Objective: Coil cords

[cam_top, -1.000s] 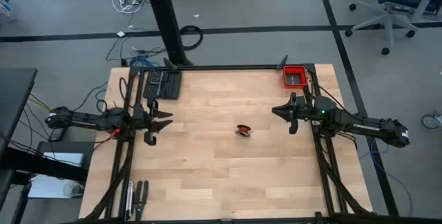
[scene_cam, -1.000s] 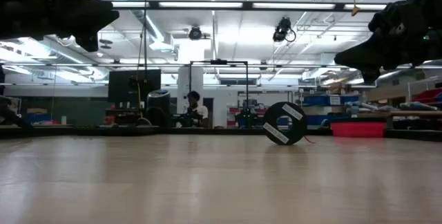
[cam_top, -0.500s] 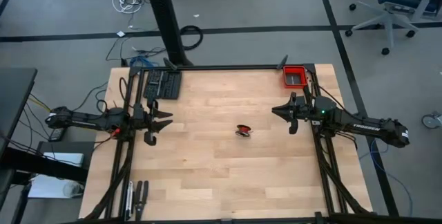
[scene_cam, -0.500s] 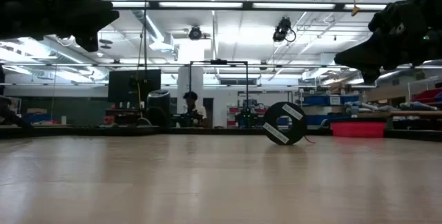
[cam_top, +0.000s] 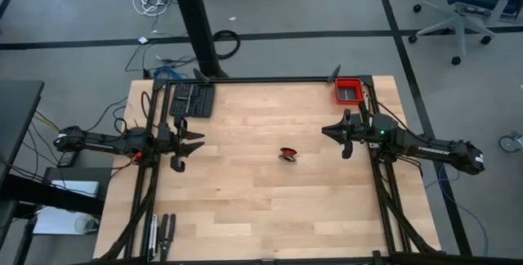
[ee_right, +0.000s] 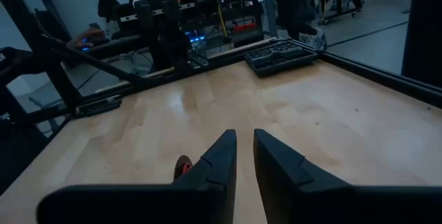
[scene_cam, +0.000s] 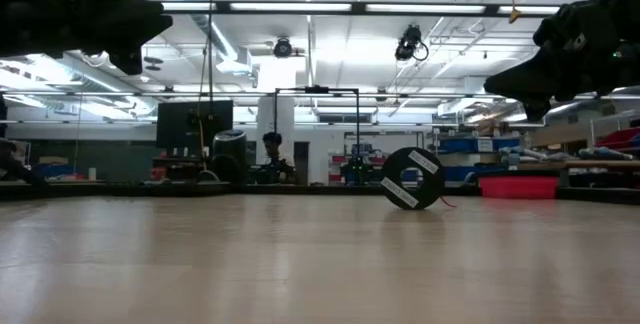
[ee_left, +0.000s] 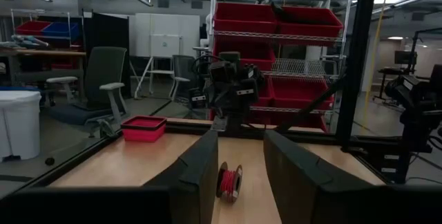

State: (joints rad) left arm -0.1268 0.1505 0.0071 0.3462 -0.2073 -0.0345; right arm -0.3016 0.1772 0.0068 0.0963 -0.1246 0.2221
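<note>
Left gripper (cam_top: 194, 144) and right gripper (cam_top: 330, 132), dark and two-fingered, hover at opposite table edges, each with a clear gap between its fingers and nothing held. Between them stretches the pale, smooth wood-plank table (cam_top: 245, 191). Beyond the right gripper, in the corner, sits a red rectangular bin (cam_top: 349, 90). Between the grippers, nearer the right one, stands a small black spool (scene_cam: 413, 178) wound with the thin red cord (ee_left: 227, 181).

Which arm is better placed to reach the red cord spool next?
The right, probably: its claw sits nearer the red cord spool than the left claw. Both are open, clear of it.
</note>
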